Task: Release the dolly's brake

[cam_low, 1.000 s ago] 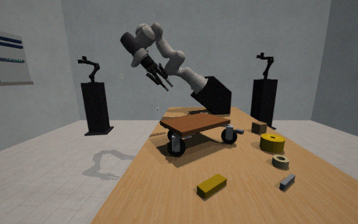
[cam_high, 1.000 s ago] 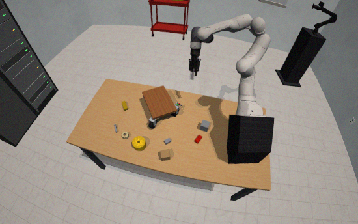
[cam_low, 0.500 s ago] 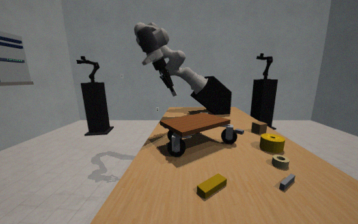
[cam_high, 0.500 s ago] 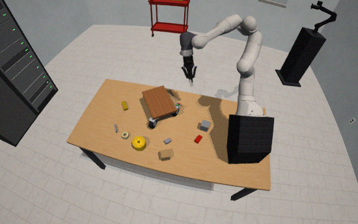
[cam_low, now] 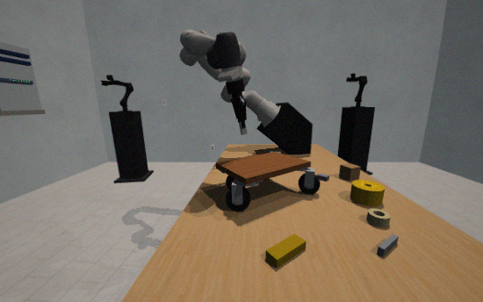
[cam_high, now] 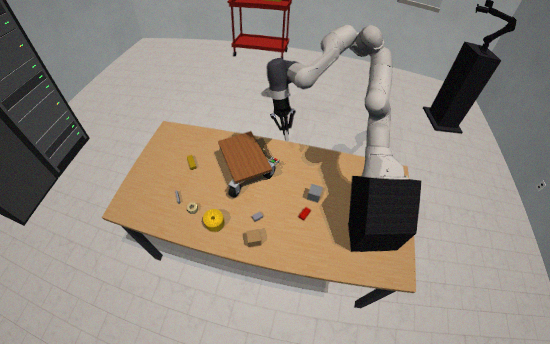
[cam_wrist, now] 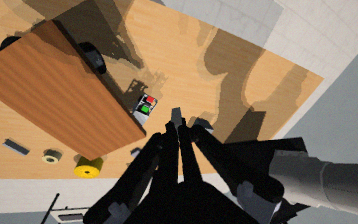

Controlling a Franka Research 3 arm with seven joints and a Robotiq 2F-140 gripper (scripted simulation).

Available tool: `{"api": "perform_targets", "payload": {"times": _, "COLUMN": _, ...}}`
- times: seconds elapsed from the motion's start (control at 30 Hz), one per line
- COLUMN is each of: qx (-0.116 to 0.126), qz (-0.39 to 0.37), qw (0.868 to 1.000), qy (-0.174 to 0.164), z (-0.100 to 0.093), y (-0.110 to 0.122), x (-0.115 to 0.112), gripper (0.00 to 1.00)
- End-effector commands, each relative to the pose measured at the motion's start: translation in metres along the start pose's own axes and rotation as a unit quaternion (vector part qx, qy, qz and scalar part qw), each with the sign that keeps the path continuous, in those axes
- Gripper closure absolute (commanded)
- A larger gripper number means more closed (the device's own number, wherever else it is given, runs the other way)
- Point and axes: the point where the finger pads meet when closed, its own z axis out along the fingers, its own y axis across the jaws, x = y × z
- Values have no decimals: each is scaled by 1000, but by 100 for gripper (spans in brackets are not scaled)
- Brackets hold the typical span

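The dolly (cam_high: 244, 157) (cam_low: 263, 167) (cam_wrist: 55, 95), a brown wooden deck on black casters, stands level on the table (cam_high: 290, 260) (cam_low: 219, 263). Its brake pedal (cam_high: 274, 160) (cam_wrist: 147, 104) sticks out at the corner caster nearest the arm and has a red end and a green end; I cannot tell which end is down. My gripper (cam_high: 285, 134) (cam_low: 243, 129) (cam_wrist: 177, 114) is shut with nothing between the fingers. It hangs in the air above the table's far edge, just behind the dolly, and in the wrist view its tips lie just right of the pedal.
On the table lie a yellow block (cam_high: 191, 162) (cam_low: 285, 250), a yellow roll (cam_high: 213, 220) (cam_low: 367, 192), a small tape ring (cam_high: 192, 205) (cam_low: 378, 218), a grey cube (cam_high: 314, 192), a red block (cam_high: 304, 213) and a cardboard box (cam_high: 254, 237). The arm's black base box (cam_high: 384, 212) stands at the right end.
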Motion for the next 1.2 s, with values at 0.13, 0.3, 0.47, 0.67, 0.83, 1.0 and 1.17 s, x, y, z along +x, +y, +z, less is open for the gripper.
{"api": "perform_targets", "payload": {"times": 0.13, "qx": 4, "qz": -206, "qw": 976, "qy": 67, "z": 2, "y": -30, "x": -11, "gripper": 100}}
{"api": "perform_targets", "payload": {"times": 0.3, "qx": 12, "qz": -285, "qw": 953, "qy": 101, "z": 0, "y": -55, "x": -28, "gripper": 100}}
{"api": "perform_targets", "payload": {"times": 0.47, "qx": 18, "qz": -353, "qw": 927, "qy": 128, "z": -2, "y": -73, "x": -41, "gripper": 100}}
{"api": "perform_targets", "payload": {"times": 0.67, "qx": 19, "qz": -358, "qw": 924, "qy": 130, "z": -3, "y": -74, "x": -43, "gripper": 100}}
{"api": "perform_targets", "payload": {"times": 0.83, "qx": 19, "qz": -358, "qw": 924, "qy": 130, "z": -3, "y": -74, "x": -43, "gripper": 100}}
{"api": "perform_targets", "payload": {"times": 1.0, "qx": 19, "qz": -358, "qw": 924, "qy": 130, "z": -3, "y": -74, "x": -43, "gripper": 100}}
{"api": "perform_targets", "payload": {"times": 1.17, "qx": 19, "qz": -358, "qw": 924, "qy": 130, "z": -3, "y": -74, "x": -43, "gripper": 100}}
